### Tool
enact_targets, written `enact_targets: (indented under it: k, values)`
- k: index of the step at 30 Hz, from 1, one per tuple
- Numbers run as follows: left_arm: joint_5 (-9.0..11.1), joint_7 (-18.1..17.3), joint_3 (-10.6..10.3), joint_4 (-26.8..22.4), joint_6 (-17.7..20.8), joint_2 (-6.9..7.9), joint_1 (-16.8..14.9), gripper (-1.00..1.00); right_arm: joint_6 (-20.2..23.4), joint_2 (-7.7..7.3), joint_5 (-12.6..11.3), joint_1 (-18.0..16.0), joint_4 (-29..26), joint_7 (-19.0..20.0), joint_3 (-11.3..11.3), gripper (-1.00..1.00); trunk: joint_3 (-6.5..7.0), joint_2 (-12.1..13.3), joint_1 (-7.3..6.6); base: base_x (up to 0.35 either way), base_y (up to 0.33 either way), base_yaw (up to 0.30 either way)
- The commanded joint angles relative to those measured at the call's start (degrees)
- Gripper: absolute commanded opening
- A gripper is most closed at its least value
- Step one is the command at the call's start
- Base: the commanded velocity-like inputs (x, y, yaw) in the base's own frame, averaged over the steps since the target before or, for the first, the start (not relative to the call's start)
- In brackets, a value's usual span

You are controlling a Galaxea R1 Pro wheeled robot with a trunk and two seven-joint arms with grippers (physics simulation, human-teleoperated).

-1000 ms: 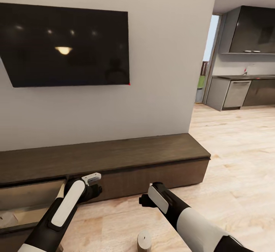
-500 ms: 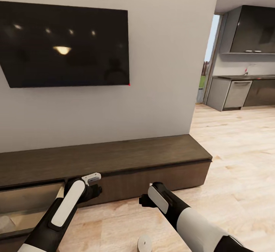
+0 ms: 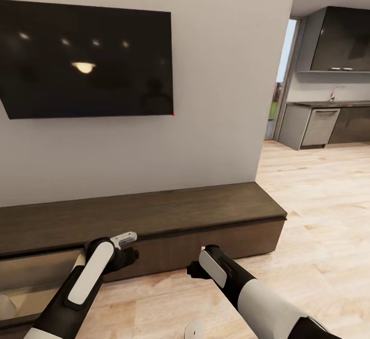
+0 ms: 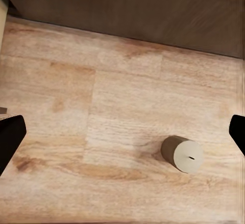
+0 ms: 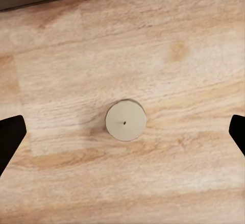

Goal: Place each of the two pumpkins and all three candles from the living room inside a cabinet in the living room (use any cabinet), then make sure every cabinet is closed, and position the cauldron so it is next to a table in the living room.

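Note:
A short grey-tan candle [image 5: 125, 120] stands upright on the wood floor, right under my open right gripper [image 5: 122, 137] and apart from both fingertips. The same candle [image 4: 182, 154] lies off to one side below my open left gripper [image 4: 122, 137]. In the head view the candle [image 3: 193, 329] is cut by the bottom edge, between my two arms. The long dark-brown cabinet [image 3: 169, 210] runs along the wall, with one drawer [image 3: 41, 277] pulled open at its left. My left gripper [image 3: 126, 246] hovers by that drawer's corner; my right gripper [image 3: 194, 269] hangs over the floor. Nothing is held.
A black TV [image 3: 87, 58] hangs on the grey wall above the cabinet. A pale shape [image 3: 5, 305] sits in the open drawer at the view's left edge. Wood floor [image 3: 318, 215] stretches right toward the grey kitchen units [image 3: 318, 125].
The whole head view has shifted: the candle slid down to the bottom edge and the drawer's pale shape moved lower left. Both arms keep the same pose and stay open.

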Motion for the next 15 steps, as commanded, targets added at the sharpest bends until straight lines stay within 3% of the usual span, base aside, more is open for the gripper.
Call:
enact_targets:
  k: [1,4,7,9,12,15]
  values:
    - [1.2,0.6,-0.1,-0.1,0.2,0.07,-0.1,1.00,0.0,-0.05,-0.6,-0.1,-0.1,-0.5,0.3,1.00,-0.06,0.0,-0.01,0.000,0.000,0.000]
    - [4.3,0.6,-0.2,-0.1,0.5,0.13,-0.1,1.00,0.0,-0.09,-0.5,-0.1,-0.1,-0.5,0.3,1.00,-0.60,-1.2,0.65,0.000,0.000,0.000]
    - [11.1,0.5,0.3,-1.7,1.6,1.07,-0.1,1.00,-0.1,-0.10,-0.5,-0.1,-0.1,-0.5,0.3,1.00,-1.14,-2.4,1.31,0.000,0.000,0.000]
    - [17.0,0.5,1.6,-3.3,2.3,2.85,0.1,1.00,-0.1,-0.11,-0.4,-0.1,-0.1,-0.5,0.3,1.00,-1.50,-3.2,1.75,0.000,0.000,0.000]
    - [27.0,0.5,3.2,-4.5,2.6,7.05,0.3,1.00,-0.1,-0.11,-0.2,-0.1,-0.1,-0.5,0.3,1.00,-2.04,-4.4,2.41,0.000,0.000,0.000]
    - [34.2,0.3,3.7,-4.9,2.6,11.18,0.4,1.00,-0.1,-0.11,-0.1,-0.1,-0.1,-0.5,0.3,1.00,-2.58,-5.6,3.07,0.000,0.000,0.000]
